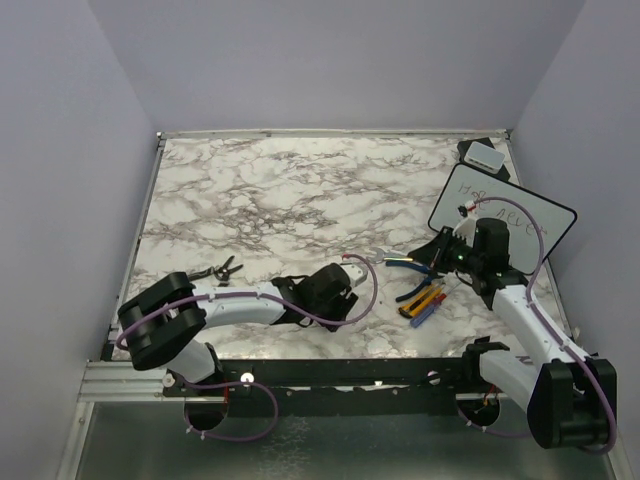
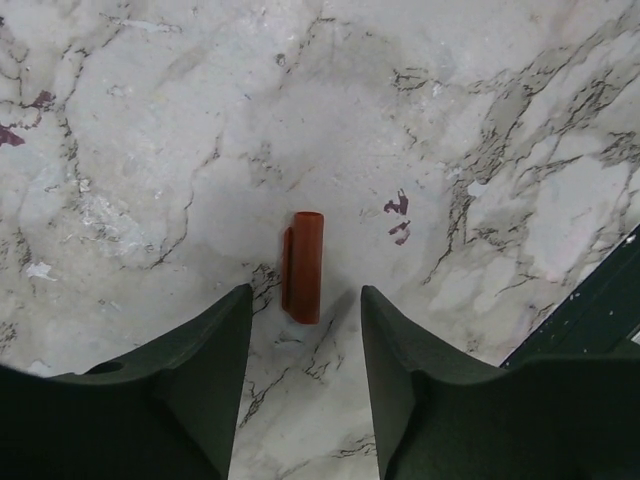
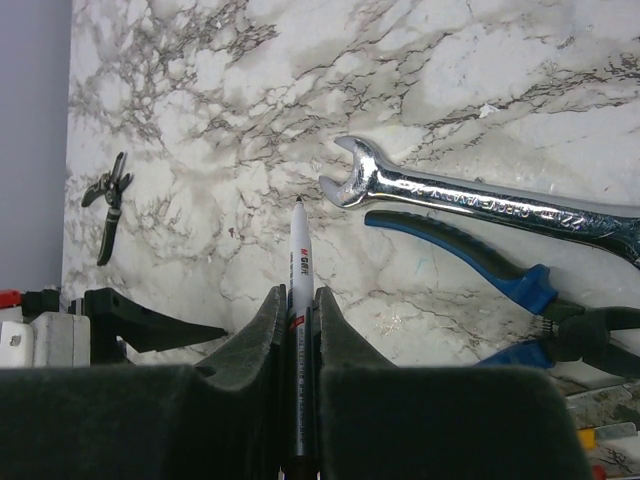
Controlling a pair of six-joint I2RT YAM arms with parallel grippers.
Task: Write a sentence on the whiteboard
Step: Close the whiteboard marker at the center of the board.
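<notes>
Soft, even overhead light fell bright on the marble table [image 1: 260, 190], leaving only faint shadows under the arms by the near edge. The whiteboard [image 1: 500, 195] at the right edge looked washed pale. The wrench [image 3: 470, 200] glinted hard. The print on the marker [image 3: 298, 250] was sharp, and the top view was slightly grainy.

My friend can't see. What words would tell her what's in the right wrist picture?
The right gripper pinches a white marker, tip pointing away over a marble table. A silver wrench and blue-handled pliers lie to the right; small black snips lie far left.
</notes>
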